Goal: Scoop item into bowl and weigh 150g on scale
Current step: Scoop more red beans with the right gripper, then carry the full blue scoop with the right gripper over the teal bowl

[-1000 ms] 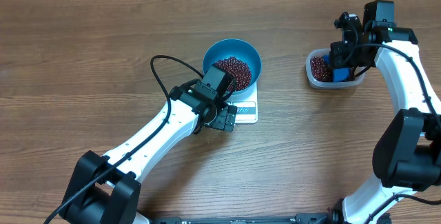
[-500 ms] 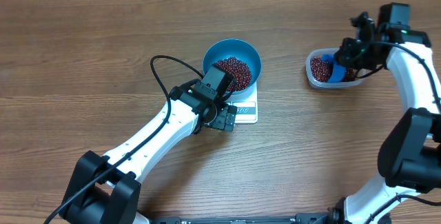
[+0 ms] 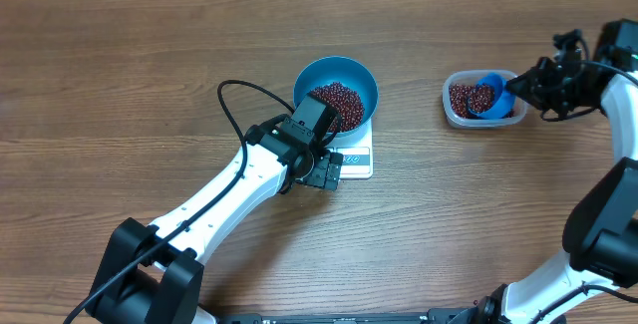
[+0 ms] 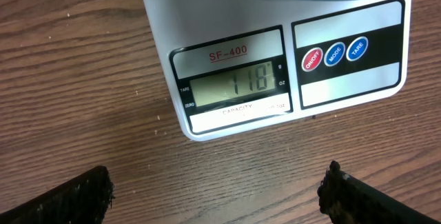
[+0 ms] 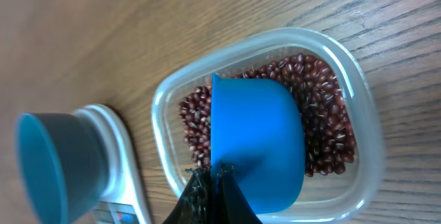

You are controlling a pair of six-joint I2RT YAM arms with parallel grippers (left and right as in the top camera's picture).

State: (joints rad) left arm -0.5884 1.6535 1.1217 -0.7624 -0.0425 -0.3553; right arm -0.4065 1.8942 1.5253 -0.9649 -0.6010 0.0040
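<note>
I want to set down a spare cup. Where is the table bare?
Bare wood lies between the bowl and the tub, and along the table's far edge. Crowded: the scale, with the left pincer at its front, and the tub, where the right pincer holds the scoop.

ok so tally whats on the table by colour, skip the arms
blue: 2, the bowl and the scoop
white: 1, the scale
clear: 1, the tub
red-brown: 2, the beans in the bowl and the beans in the tub
total: 6
</note>
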